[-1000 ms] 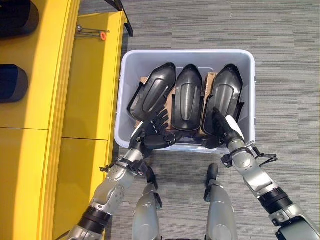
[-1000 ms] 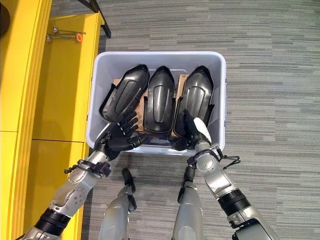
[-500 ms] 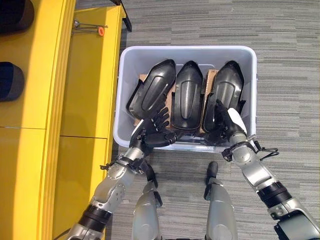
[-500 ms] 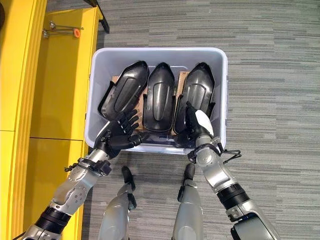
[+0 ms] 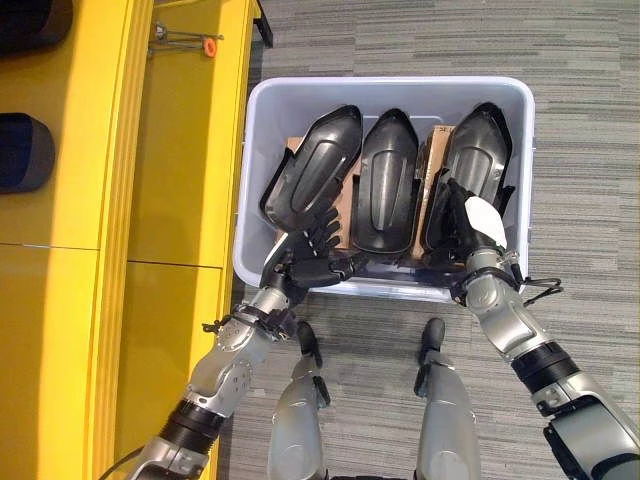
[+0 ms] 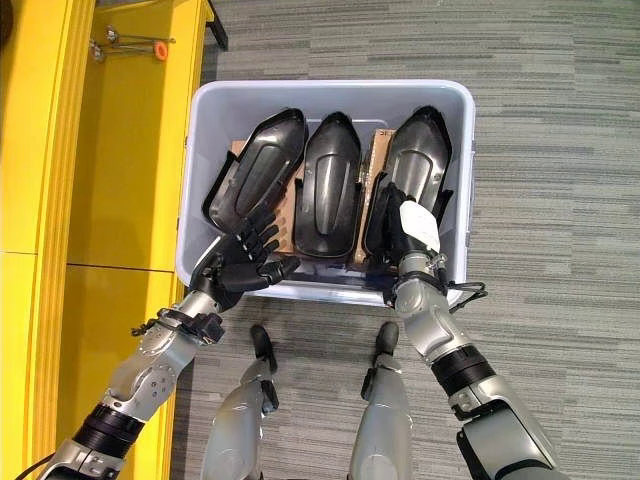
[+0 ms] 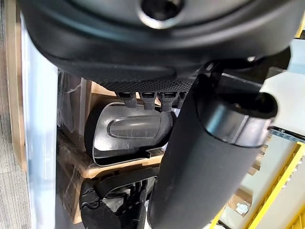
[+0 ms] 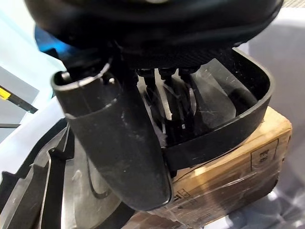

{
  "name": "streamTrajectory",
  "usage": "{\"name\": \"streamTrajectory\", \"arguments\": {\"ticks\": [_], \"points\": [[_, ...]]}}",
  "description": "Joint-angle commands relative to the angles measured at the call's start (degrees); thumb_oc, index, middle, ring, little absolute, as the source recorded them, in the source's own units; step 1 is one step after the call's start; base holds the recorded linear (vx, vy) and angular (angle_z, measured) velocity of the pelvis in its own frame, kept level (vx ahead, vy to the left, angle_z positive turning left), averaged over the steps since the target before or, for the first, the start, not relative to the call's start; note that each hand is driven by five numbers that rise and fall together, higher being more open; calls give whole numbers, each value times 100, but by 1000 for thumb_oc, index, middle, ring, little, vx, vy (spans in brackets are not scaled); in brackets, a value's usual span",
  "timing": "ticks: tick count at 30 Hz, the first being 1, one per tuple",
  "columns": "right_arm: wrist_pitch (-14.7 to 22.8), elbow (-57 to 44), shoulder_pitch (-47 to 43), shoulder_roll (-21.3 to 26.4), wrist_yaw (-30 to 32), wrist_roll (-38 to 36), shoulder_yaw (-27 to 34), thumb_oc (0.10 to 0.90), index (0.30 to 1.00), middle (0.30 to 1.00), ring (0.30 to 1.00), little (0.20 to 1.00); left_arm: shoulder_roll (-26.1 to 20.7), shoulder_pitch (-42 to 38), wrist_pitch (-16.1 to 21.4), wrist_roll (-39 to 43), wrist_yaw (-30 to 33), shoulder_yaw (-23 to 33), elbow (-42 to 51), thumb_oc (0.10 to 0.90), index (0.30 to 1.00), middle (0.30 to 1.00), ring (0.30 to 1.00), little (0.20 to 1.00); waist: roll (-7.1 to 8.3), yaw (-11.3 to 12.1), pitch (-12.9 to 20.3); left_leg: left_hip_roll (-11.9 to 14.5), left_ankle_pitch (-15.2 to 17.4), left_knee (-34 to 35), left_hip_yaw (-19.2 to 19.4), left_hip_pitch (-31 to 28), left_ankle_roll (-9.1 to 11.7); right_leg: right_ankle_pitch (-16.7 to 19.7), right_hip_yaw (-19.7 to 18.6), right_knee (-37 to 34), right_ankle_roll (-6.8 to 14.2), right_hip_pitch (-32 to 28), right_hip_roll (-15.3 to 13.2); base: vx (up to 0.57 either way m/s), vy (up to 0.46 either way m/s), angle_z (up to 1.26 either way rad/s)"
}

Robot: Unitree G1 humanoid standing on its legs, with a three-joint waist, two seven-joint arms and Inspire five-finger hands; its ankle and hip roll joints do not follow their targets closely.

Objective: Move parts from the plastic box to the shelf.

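Glossy black moulded parts in a pale translucent plastic box [image 5: 520, 150]

Three elongated, scoop-shaped black plastic shells [image 5: 388, 180] lean on cardboard blocks [image 8: 238, 157] inside. The left robot hand [image 5: 312, 262] spreads relaxed fingers at the near rim; the right robot hand [image 6: 408, 228] is open at the right shell's lower edge [image 8: 224, 129]. Yellow shelf [image 5: 170, 150] alongside.

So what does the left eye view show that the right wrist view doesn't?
Left eye view alone: the whole pale grey plastic box on grey carpet, the yellow shelf beside it with a small orange-tipped metal tool, the left black moulded part, and the left hand at that part's near end.

Right wrist view alone: a close look at the plastic-wrapped brown cardboard under the parts.

Both: the right hand with its fingers against the right black moulded part, and the middle black part next to it.
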State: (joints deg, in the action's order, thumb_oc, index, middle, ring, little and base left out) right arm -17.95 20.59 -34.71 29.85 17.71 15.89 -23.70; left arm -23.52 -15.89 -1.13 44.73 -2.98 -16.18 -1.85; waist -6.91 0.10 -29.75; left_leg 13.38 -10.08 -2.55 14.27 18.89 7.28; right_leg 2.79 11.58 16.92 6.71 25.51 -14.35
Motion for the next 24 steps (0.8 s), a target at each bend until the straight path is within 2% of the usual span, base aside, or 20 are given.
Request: {"name": "streamTrajectory", "arguments": {"ticks": [1,14,17,22,23,24], "points": [[160,-44,-561,118,204,290,37,900,1000,1000,1000,1000,-76,-317,450,90,-197,-27,529,900,1000,1000,1000,1000,13,38,78,-362,524,-31,-93,157,-164,-1197,72,894,-130,149,293,0,0,0],[56,195,-477,98,232,405,-127,900,1000,1000,1000,1000,-65,-309,583,63,-313,-47,497,900,1000,1000,1000,1000,17,44,19,-341,497,-21,-55,224,-153,-1172,115,911,-126,224,266,0,0,0],[-74,314,-445,90,390,402,-159,900,1000,1000,1000,1000,-57,-353,610,82,-329,-74,468,900,1000,1000,1000,1000,25,29,4,-324,489,-11,-57,237,-150,-1190,115,938,-127,246,272,0,0,0],[21,595,-459,98,440,1021,-282,900,1000,1000,1000,1000,-32,-391,688,68,-245,-146,435,900,1000,1000,1000,1000,-16,22,8,-303,472,-15,-44,244,-135,-1210,119,973,-130,263,260,0,0,0],[-146,862,-529,131,417,1322,-451,900,1000,1000,1000,1000,-75,-398,991,-68,-251,-115,334,900,1000,1000,1000,1000,-40,54,13,-305,459,5,-65,242,-130,-1223,116,974,-130,262,264,0,0,0],[-163,891,-537,130,411,1327,-464,900,1000,1000,1000,1000,-79,-399,1001,-66,-265,-114,328,900,1000,1000,1000,1000,-41,55,12,-305,458,6,-67,242,-129,-1223,117,973,-131,261,265,0,0,0]]}}
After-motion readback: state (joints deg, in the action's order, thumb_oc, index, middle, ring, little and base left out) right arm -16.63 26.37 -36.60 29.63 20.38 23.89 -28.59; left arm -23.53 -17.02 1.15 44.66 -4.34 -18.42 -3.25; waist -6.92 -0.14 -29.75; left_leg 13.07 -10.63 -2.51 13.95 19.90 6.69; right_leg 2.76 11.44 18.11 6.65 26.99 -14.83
